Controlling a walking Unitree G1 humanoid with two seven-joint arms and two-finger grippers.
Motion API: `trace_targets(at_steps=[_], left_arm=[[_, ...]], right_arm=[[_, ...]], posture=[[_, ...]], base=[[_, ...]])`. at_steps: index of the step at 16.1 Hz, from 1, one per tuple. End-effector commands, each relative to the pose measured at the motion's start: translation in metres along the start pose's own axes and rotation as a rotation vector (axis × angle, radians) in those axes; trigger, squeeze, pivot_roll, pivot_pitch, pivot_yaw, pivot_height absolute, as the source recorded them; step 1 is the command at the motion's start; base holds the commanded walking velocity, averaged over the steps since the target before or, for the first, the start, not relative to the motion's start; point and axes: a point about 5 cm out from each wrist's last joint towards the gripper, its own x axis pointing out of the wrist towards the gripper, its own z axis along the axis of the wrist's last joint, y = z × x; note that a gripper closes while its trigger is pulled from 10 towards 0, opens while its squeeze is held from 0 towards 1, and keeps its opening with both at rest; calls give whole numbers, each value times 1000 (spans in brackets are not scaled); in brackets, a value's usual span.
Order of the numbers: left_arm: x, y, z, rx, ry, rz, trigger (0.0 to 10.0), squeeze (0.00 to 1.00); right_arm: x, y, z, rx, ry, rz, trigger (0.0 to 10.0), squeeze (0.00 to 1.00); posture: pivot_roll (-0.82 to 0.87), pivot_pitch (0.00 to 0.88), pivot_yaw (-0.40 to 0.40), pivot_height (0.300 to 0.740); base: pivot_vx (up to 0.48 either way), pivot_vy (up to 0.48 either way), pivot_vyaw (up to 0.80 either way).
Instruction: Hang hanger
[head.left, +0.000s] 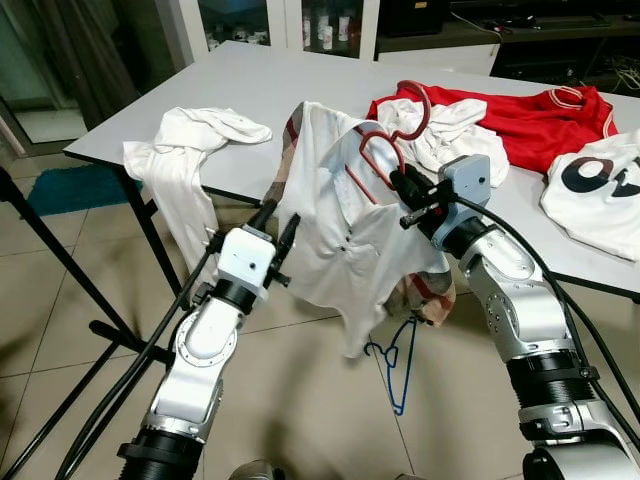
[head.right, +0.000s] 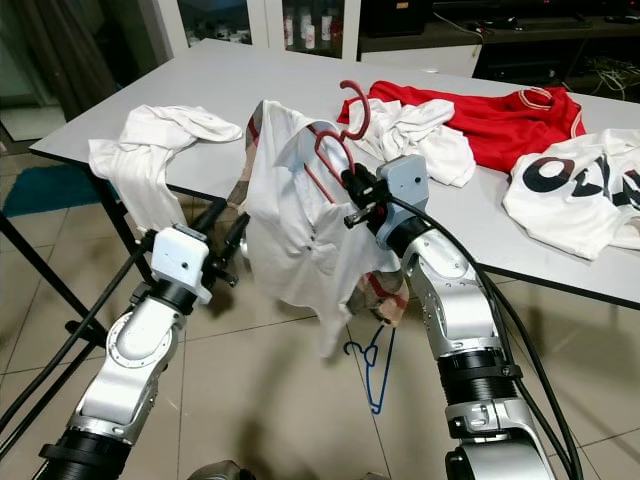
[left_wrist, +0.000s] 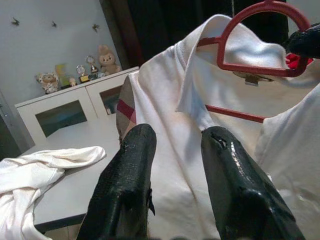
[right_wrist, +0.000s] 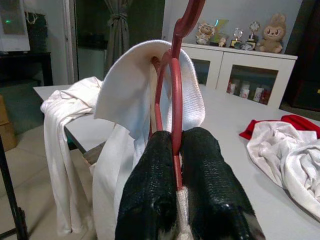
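The grey counter (head.left: 300, 90) carries a white garment (head.left: 185, 150) hanging over its near edge, a red shirt (head.left: 530, 115) and more white clothes. In front of it a white shirt (head.left: 335, 215) hangs in the air on a red hanger (head.left: 385, 150). The right gripper (head.left: 405, 190) has its fingers closed on the hanger's wire. The left gripper (head.left: 278, 225) is just beside the shirt, fingers (left_wrist: 127, 185) apart and holding nothing. A blue hanger (head.left: 398, 365) lies on the floor.
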Motion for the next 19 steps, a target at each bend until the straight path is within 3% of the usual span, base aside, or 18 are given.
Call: trace_targets(at_steps=[1, 19], left_arm=[[1, 2, -2, 7, 17, 4, 10000, 0], [-1, -4, -1, -7, 17, -5, 10000, 0]], right_arm=[[5, -1, 12, -22, -50, 4, 10000, 0], [7, -3, 14, -29, -55, 12, 10000, 0]], posture=[[-1, 0, 23, 740], [-2, 0, 20, 740]], base=[[0, 0, 0], [473, 0, 0]])
